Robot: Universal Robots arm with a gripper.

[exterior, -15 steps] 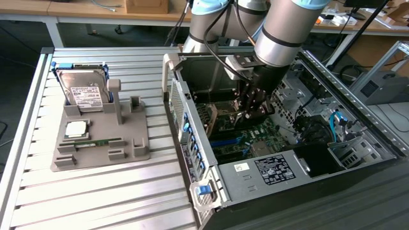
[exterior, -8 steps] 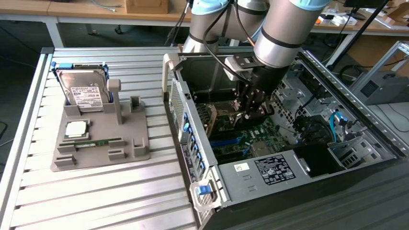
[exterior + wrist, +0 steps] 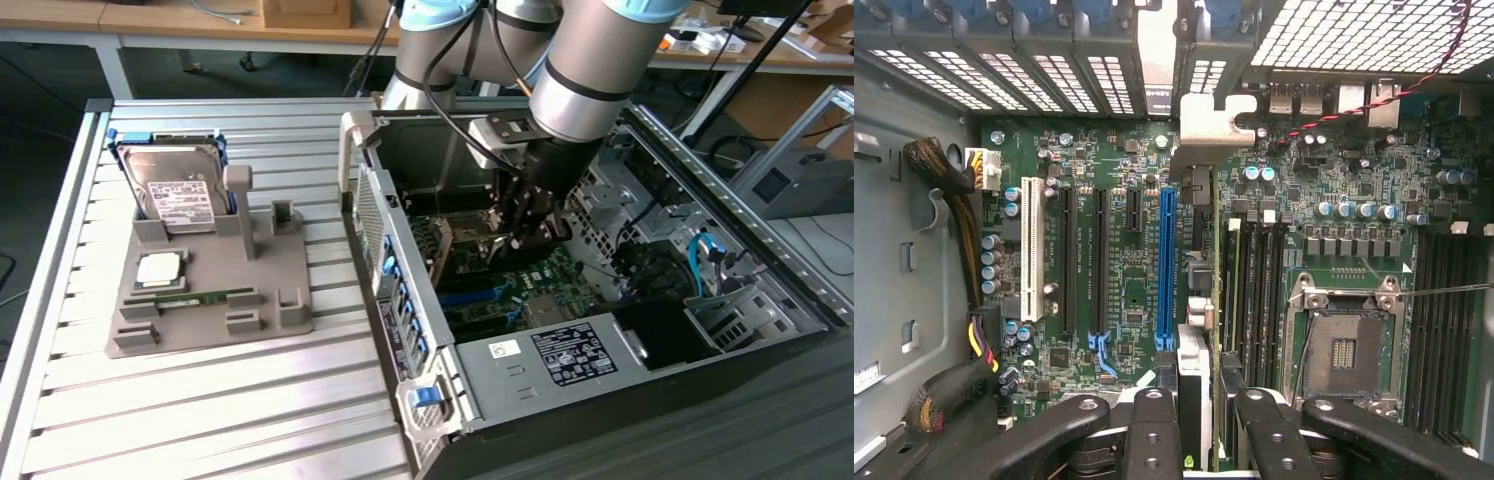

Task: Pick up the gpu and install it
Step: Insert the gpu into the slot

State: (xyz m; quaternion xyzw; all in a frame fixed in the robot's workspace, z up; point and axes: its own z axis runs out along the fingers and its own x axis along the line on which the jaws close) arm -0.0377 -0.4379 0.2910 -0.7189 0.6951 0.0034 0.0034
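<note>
Wrist view shows the gripper (image 3: 1199, 425) clamped on the gpu (image 3: 1192, 250), held edge-on above the motherboard (image 3: 1104, 280) beside the blue slot (image 3: 1166, 265). In the exterior view the gripper (image 3: 523, 235) hangs inside the open computer case (image 3: 747, 250).

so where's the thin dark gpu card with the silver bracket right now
The thin dark gpu card stands edge-on between the gripper's fingers inside the open black computer case, over the green motherboard, beside the blue slot.

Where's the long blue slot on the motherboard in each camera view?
Exterior view: blue slot inside the open case, just under the tool in the picture.
Wrist view: blue slot between a black slot and the gpu gripped edge-on.
Shared landmark: green motherboard.
</note>
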